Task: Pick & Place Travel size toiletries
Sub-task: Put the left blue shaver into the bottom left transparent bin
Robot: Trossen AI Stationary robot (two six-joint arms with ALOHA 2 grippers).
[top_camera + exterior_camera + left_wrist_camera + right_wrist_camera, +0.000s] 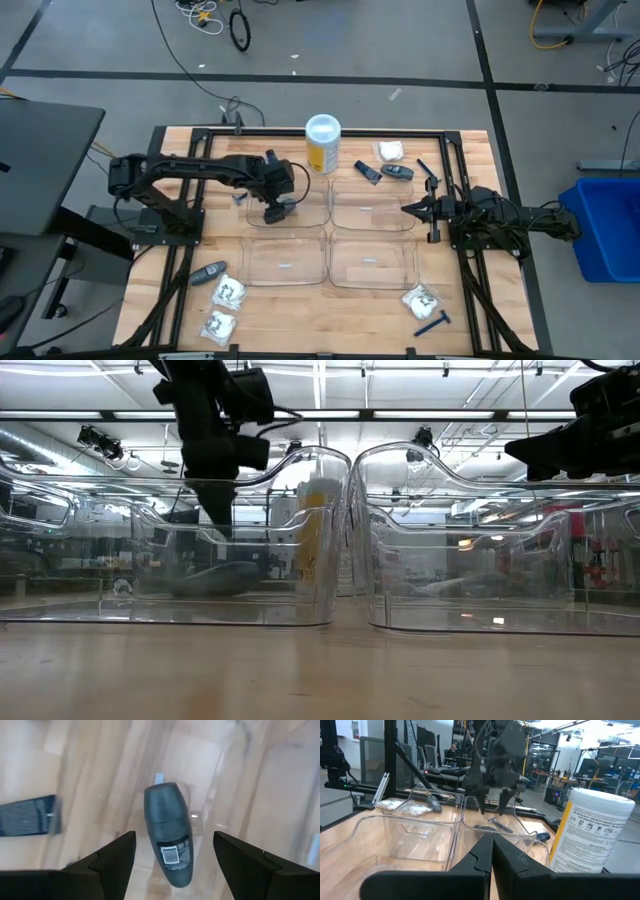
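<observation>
Left wrist view shows the left pincer point(172, 857) spread wide, its two dark fingers point(112, 857) standing clear on either side of a grey oval deodorant stick point(169, 840) that lies below them with its barcode label up. Nothing is gripped. The high view puts this pincer point(277, 208) over the far left clear tray point(300, 222), near its left wall, and the low view shows the stick point(215, 577) resting flat on that tray's floor under the arm.

I judge the step in hand to be a release into the tray, or possibly a fresh grasp; the pictures alone do not settle which. If it is a release, the pincer should rise straight up with the fingers kept apart, so that neither tip drags the rounded stick or catches the tray wall just beside it. If it is a grasp, it should close across the narrow width of the stick, centred, since the rounded body may roll.

Over on the right, the right pincer point(408, 209) waits closed and empty at the right edge of the far right tray point(372, 205). Other toiletries lie on the desk point(320, 320): white packets point(226, 308) and another grey stick point(208, 272) at the near left corner.
</observation>
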